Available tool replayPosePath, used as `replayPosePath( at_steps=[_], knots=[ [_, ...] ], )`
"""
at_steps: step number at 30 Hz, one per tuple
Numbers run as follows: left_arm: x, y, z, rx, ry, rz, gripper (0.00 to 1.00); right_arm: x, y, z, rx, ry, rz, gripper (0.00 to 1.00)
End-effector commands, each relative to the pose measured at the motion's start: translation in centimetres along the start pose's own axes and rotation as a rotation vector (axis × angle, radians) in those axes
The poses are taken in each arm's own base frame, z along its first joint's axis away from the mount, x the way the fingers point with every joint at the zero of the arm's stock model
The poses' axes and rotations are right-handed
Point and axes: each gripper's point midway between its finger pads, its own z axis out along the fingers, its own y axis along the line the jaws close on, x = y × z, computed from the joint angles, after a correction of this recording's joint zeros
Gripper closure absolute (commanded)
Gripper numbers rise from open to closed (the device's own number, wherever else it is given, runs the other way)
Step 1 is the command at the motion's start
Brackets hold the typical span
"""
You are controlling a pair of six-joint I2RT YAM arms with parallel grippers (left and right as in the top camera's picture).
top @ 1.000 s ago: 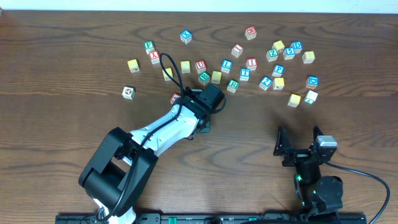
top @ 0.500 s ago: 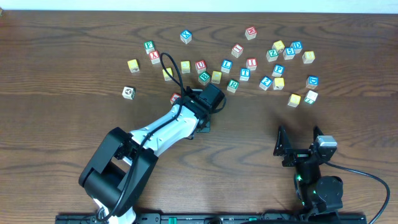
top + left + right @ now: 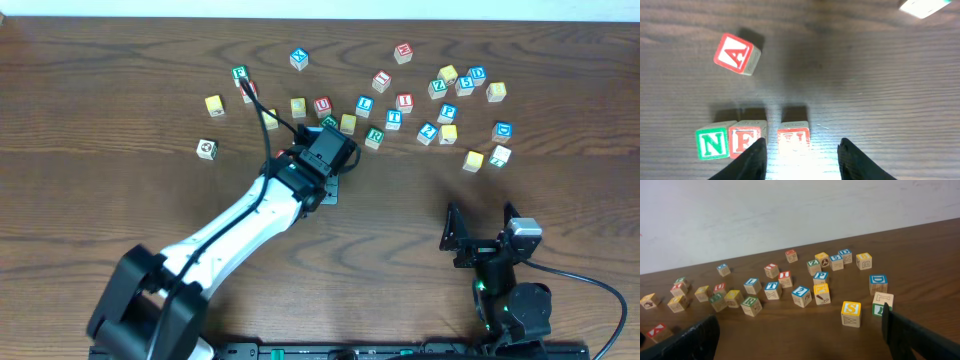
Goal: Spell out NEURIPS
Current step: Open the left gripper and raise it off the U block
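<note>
Status: N, E, U Row at the Left Fingers

Left fingers (image 3: 756, 159) are spread and pinch nothing. In the left wrist view, the U block (image 3: 793, 140) lies on the table (image 3: 880, 90) between them, closer to one finger than to the other. Contact with the closer finger cannot be confirmed. The E block (image 3: 746, 140) sits beside the U block with a narrow gap between them. The N block (image 3: 712, 143) touches the E block on the side away from the U block. All three form one row with letters facing up. The A block (image 3: 737, 53) lies apart from the row and is turned at an angle to it.

In the overhead view, the left arm (image 3: 250, 215) reaches diagonally to the near edge of the scattered blocks. The right fingers (image 3: 697, 337) are spread wide, hold nothing, and sit well apart from every block. The right wrist view shows the other blocks loose across the table, with the S block (image 3: 851, 314) among the nearest.
</note>
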Motion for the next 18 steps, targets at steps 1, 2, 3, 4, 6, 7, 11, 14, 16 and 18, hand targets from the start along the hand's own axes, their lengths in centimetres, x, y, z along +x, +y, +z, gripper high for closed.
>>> replayPosePath(
  at_steps=[1, 2, 3, 4, 6, 7, 11, 14, 16, 18],
  knots=[
    [-1.1, 0.0, -1.9, 0.024, -0.046, 0.015, 0.5, 0.1, -0.1, 0.0, 0.001, 0.002, 0.008, 0.01],
    [-1.2, 0.0, -2.2, 0.028, -0.054, 0.022, 0.47, 0.1, -0.1, 0.0, 0.001, 0.002, 0.008, 0.01],
    [-1.3, 0.0, -2.5, 0.031, -0.06, 0.029, 0.43, 0.1, -0.1, 0.0, 0.001, 0.002, 0.008, 0.01],
    [-1.4, 0.0, -2.8, 0.033, -0.064, 0.037, 0.4, 0.1, -0.1, 0.0, 0.001, 0.002, 0.008, 0.01],
    [-1.3, 0.2, -3.1, 0.033, -0.063, 0.055, 0.38, 0.1, -0.1, 0.0, 0.001, 0.002, 0.008, 0.01],
    [-1.2, 0.3, -3.2, 0.031, -0.06, 0.056, 0.38, 0.1, -0.1, 0.0, 0.001, 0.002, 0.008, 0.01],
    [-1.0, 0.4, -3.3, 0.025, -0.049, 0.059, 0.36, 0.1, -0.1, 0.0, 0.001, 0.002, 0.008, 0.01],
    [-1.2, 0.3, -3.5, 0.027, -0.052, 0.058, 0.35, 0.1, -0.1, 0.0, 0.001, 0.002, 0.008, 0.01],
    [-1.3, 0.3, -3.6, 0.029, -0.056, 0.057, 0.34, 0.1, -0.1, 0.0, 0.001, 0.002, 0.008, 0.01],
    [-1.5, 0.2, -3.7, 0.031, -0.06, 0.056, 0.33, 0.1, -0.1, 0.0, 0.001, 0.002, 0.008, 0.01]
  ],
)
